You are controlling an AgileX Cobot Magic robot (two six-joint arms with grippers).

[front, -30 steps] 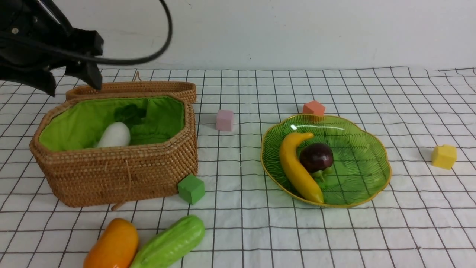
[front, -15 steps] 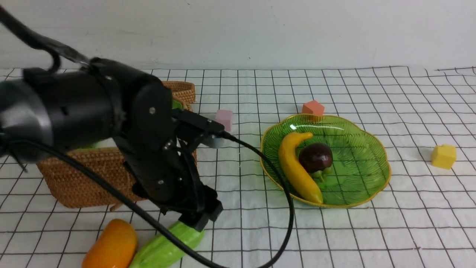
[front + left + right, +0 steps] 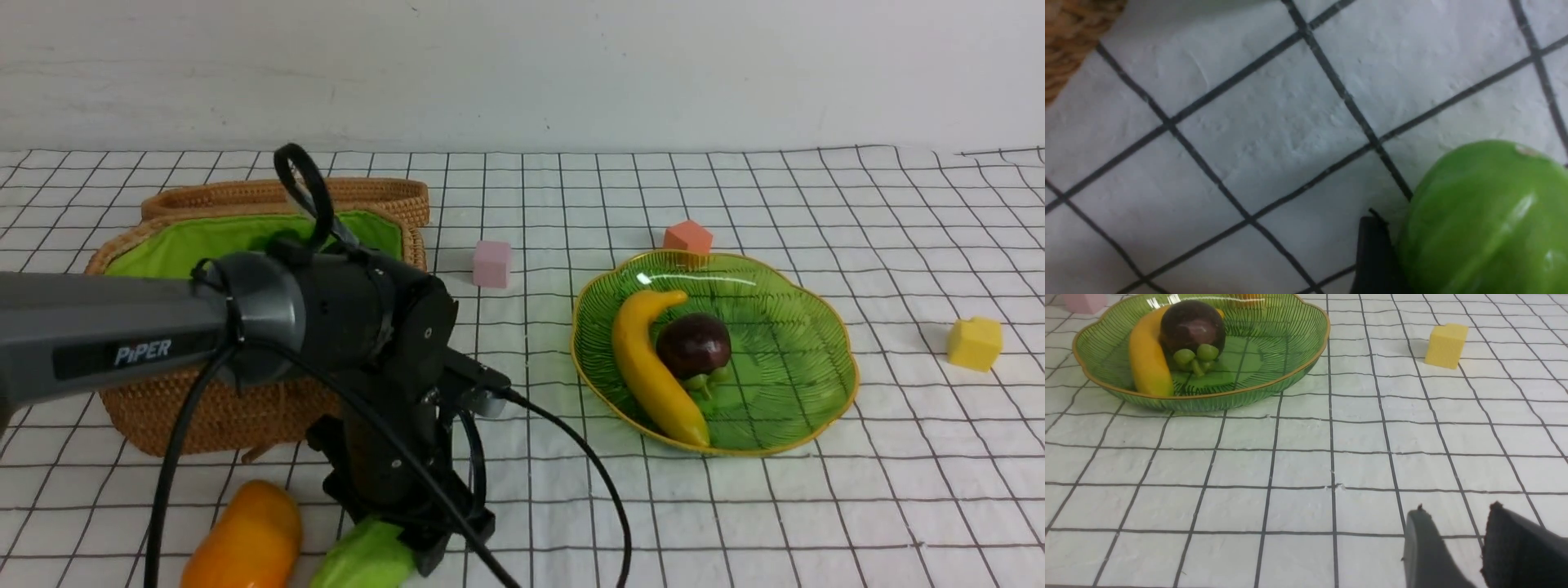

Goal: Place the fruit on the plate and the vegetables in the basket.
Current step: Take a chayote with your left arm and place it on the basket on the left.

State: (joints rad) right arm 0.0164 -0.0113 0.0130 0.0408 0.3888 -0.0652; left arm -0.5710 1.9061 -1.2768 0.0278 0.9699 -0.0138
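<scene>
Two pieces lie side by side at the near bench edge: mango (image 3: 241, 535) and cucumber (image 3: 363, 559). The left hand (image 3: 429, 551) sits over the cucumber's end, one finger against it; whether it grips cannot be told. Best to make sure of the grip, lift clear of the mango, then carry to the basket (image 3: 204, 408) behind. The right hand (image 3: 1457, 512) is narrowly parted, empty, short of the plate (image 3: 816, 327).

Holding the grey-and-black left arm (image 3: 122, 343) level from the left edge, bending its wrist steeply down, pointing the black left gripper (image 3: 400, 551) at the cloth. Resting one dark finger (image 3: 1376, 257) against a light-green toy cucumber (image 3: 1486, 220), second finger hidden; whether it grips cannot be told. Hanging the black right gripper (image 3: 1457, 506) low, jaws standing apart, clasping nothing.
</scene>
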